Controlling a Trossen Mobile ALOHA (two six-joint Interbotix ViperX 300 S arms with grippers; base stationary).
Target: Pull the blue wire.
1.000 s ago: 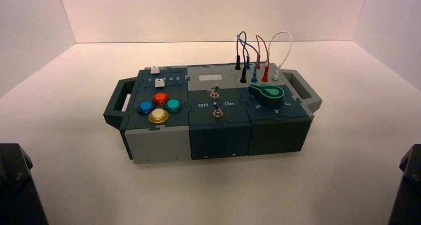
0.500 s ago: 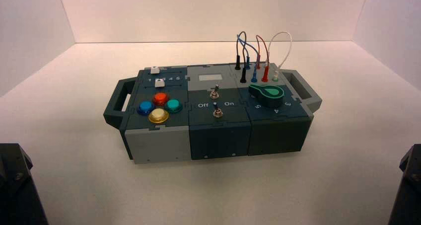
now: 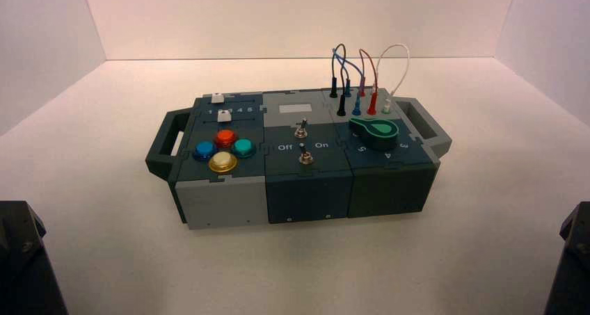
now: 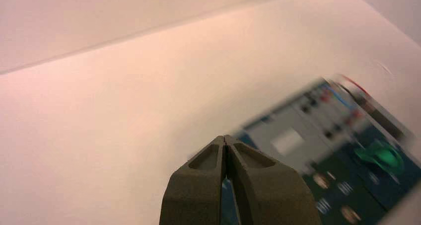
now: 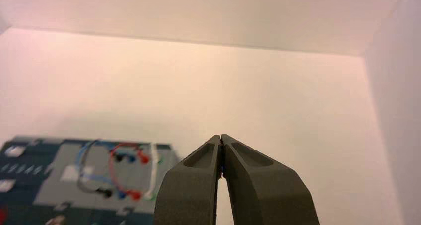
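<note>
The blue wire [image 3: 353, 67] loops up from the back right of the box [image 3: 229, 200], with its slim blue plugs [image 3: 356, 107] in the sockets between the black and red plugs. It also shows in the right wrist view [image 5: 83, 155], far from my right gripper. My left gripper [image 4: 226, 138] is shut and empty, held off the box. My right gripper [image 5: 221, 136] is shut and empty, away from the box on its wire side. In the high view only dark parts of the arms show, at the bottom left [image 3: 21, 259] and bottom right [image 3: 572, 259].
Beside the blue wire stand a dark wire with black plugs [image 3: 341, 108], a red wire [image 3: 371, 108] and a white wire [image 3: 402, 65]. A green knob [image 3: 374, 129], two toggle switches [image 3: 300, 130] and coloured buttons [image 3: 223, 150] sit in front. White walls enclose the table.
</note>
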